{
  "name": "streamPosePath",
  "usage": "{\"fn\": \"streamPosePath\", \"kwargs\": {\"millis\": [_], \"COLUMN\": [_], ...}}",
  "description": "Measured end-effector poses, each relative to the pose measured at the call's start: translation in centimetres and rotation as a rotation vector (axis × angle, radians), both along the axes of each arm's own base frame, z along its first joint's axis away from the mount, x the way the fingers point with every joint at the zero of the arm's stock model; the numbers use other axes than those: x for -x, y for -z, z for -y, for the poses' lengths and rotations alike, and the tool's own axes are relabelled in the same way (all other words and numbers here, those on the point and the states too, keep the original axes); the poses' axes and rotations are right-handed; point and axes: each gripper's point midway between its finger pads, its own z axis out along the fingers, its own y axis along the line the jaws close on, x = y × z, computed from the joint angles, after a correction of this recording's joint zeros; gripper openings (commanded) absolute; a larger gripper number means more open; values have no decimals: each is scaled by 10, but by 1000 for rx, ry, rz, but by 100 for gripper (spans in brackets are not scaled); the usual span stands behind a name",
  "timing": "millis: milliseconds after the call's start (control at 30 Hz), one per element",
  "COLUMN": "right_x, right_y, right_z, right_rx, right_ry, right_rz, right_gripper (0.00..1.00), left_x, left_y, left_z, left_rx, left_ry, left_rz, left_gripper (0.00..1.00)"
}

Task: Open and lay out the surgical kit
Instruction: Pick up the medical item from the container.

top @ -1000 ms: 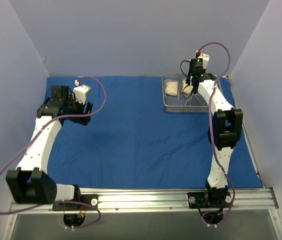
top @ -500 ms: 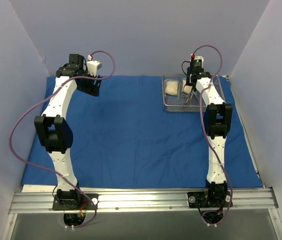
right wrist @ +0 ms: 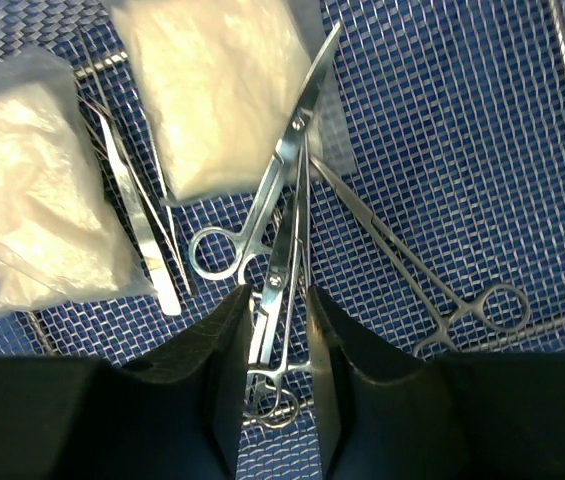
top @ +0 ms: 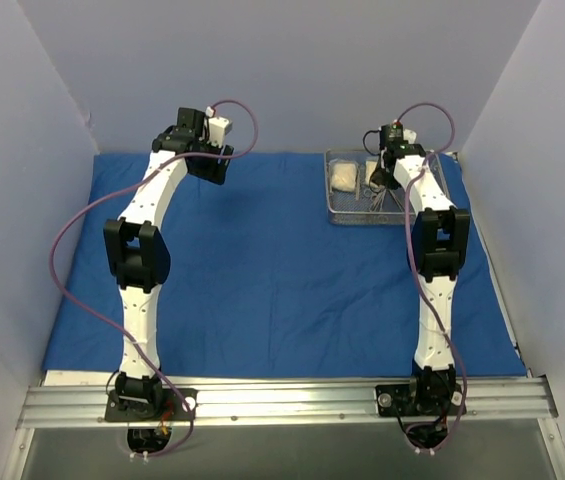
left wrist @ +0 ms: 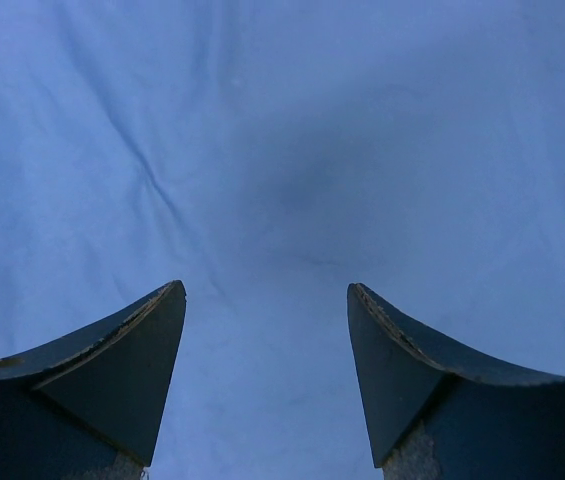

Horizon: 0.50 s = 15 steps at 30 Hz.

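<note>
The blue cloth wrap [top: 282,270] lies spread flat over the table. The wire-mesh steel tray [top: 362,220] stands on it at the back right. In the right wrist view the tray [right wrist: 482,120] holds two white gauze packets [right wrist: 32,200] [right wrist: 222,90], tweezers [right wrist: 137,220] and several scissor-handled clamps. My right gripper [right wrist: 277,300] is down in the tray, its jaws narrowly open just above a bundle of clamps [right wrist: 287,250]. Another clamp [right wrist: 432,280] lies to its right. My left gripper [left wrist: 267,290] is open and empty above bare blue cloth, at the back left [top: 207,165].
Pale walls close in the table at the back and on both sides. The cloth's near edge ends at the metal rail [top: 282,400] that carries both arm bases. Purple cables loop from each wrist.
My left arm has swung from the left side up and to the back, stretching out. My right gripper has edged a little lower inside the tray.
</note>
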Motion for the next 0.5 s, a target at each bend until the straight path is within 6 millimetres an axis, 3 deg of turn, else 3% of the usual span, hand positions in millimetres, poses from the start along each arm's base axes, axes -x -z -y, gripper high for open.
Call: {"fn": "streamPosePath", "kwargs": {"millis": [133,500], "right_x": [11,43], "right_y": [10,44], "right_z": [-1,-3], "right_rx": [-20,-36], "right_ry": [33,18], "right_rz": [-43,-182], "right_gripper": [18,16], "left_x": [-9,-12], "left_y": [6,17], "left_z": [-7,-17], "left_rx": [-7,5], "left_ry": [-35,-82], "left_rz": [6,-17], "left_gripper": [75,75]}}
